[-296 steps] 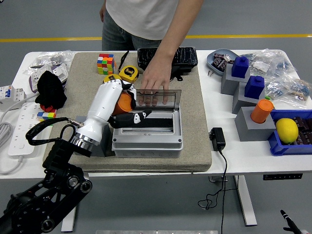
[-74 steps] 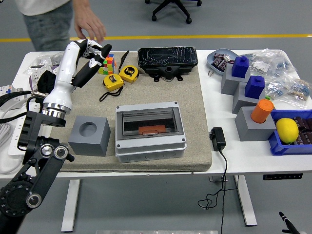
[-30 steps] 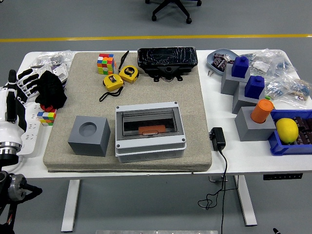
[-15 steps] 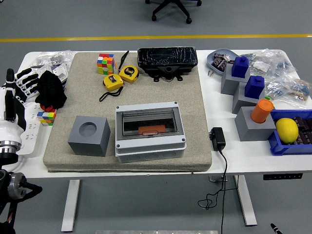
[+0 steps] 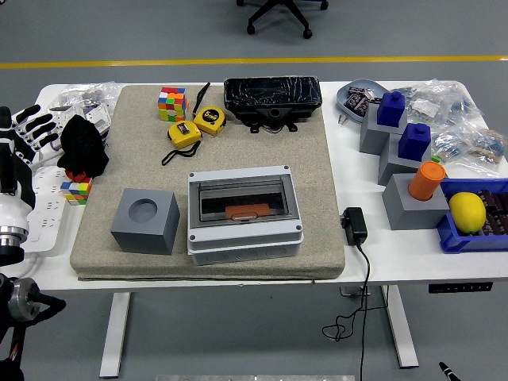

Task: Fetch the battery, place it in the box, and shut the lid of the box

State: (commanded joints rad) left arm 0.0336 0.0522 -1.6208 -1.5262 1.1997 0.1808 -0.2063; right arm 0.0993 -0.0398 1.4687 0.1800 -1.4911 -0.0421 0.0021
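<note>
The grey box (image 5: 244, 213) stands on the beige mat (image 5: 309, 159) with its clear lid down. The orange battery (image 5: 245, 212) lies inside it, seen through the lid. A grey block with a round empty hole (image 5: 145, 220) stands just left of the box. My left hand (image 5: 20, 143) is at the far left edge, over the white power strip, fingers spread and empty, well away from the box. My right hand is out of view but for a fingertip at the bottom right edge.
Two yellow tape measures (image 5: 197, 125), a colour cube (image 5: 172, 104) and a black case (image 5: 272, 98) lie at the mat's back. A black cloth (image 5: 83, 145) lies left. Grey and blue blocks (image 5: 401, 139), an orange cylinder (image 5: 427, 180), a lemon (image 5: 467, 212) and a black adapter (image 5: 354, 225) are right.
The lid is now down over the battery and the person has left. My left hand has pulled back from the mat to the left edge, drifting slightly further left in the last second.
</note>
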